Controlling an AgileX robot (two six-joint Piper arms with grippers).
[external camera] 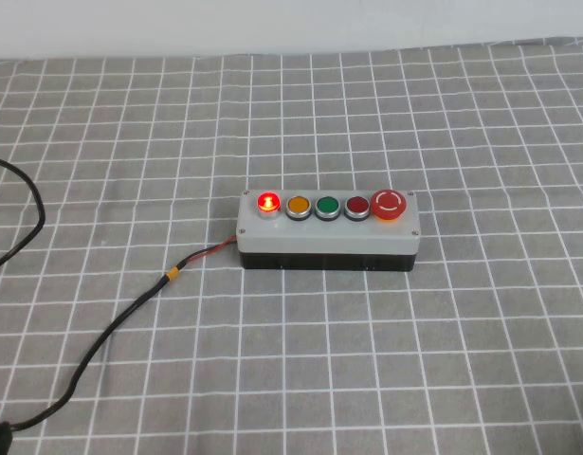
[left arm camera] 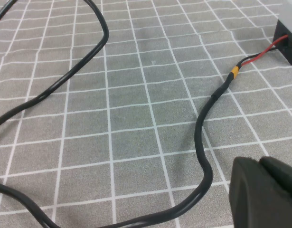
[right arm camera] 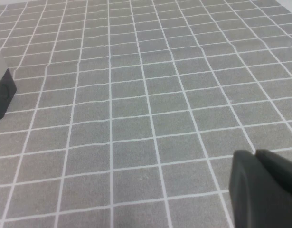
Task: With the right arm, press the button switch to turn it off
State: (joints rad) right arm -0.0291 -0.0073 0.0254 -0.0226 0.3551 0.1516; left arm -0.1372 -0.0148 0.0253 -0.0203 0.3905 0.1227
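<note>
Matte black left gripper (left arm camera: 267,194), right gripper (right arm camera: 264,190) — checked cloth (external camera: 462,360)

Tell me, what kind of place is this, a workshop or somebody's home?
Probably a robot test bench, not a home: a grey checked cloth holds only a wired five-button control box, its leftmost button switch lit red. Each wrist view shows a dark gripper part: left gripper, right gripper.

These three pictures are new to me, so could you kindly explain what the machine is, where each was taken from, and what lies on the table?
It is a two-armed table robot. The high view looks down at a grey cloth with a white grid; the left gripper's tip just shows there. On it sits a grey-topped, black-based button box, its small round bright-red push button lit, and a black cable. The wrist views come from arm cameras: the left gripper hangs above the cable, the right gripper above bare cloth. Nothing is held.
</note>
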